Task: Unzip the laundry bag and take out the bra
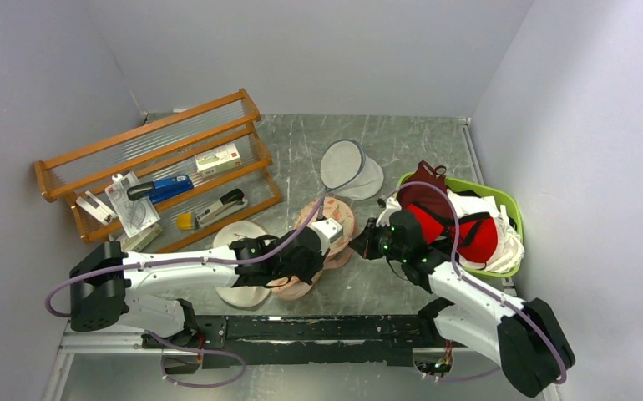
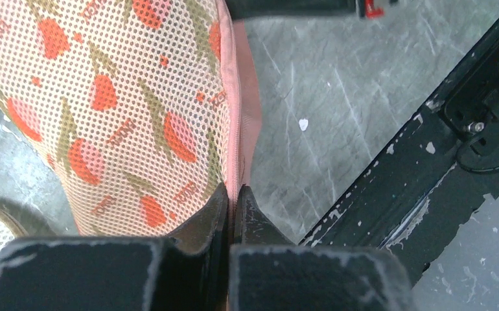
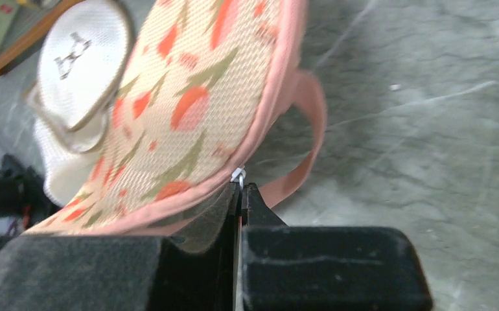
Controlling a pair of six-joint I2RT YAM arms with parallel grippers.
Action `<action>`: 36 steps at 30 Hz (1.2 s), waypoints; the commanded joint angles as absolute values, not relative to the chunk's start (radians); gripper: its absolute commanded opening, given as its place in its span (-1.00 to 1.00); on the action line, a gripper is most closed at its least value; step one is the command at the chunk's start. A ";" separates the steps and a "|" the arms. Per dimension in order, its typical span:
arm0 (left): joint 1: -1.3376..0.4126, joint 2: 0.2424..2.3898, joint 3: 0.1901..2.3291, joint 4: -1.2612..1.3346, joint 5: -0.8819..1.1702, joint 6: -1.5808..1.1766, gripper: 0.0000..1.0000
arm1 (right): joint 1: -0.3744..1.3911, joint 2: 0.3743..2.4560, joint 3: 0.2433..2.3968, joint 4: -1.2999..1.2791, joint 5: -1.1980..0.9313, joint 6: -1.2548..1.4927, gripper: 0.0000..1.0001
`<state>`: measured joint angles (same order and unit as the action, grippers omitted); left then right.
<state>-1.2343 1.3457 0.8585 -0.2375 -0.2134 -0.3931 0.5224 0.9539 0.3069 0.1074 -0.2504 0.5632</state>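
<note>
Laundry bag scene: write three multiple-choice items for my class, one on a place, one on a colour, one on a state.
1. Where does the green basket stand?
A) right of the laundry bag
B) left of the laundry bag
C) on top of it

2. What colour is the bag's loop handle?
A) black
B) blue
C) pink

3. How is the left gripper?
A) wide open above the bag
B) shut on the bag's pink rim
C) shut on the basket

Key: 1 A, the top view shows it to the bag's right. 2 C, the right wrist view shows a pink loop. 3 B, the left wrist view shows it pinched on the rim.
</note>
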 commanded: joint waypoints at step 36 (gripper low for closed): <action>-1.239 1.547 1.116 -0.200 -0.305 -0.288 0.48 | 0.357 0.761 0.310 0.119 -0.587 0.565 -1.00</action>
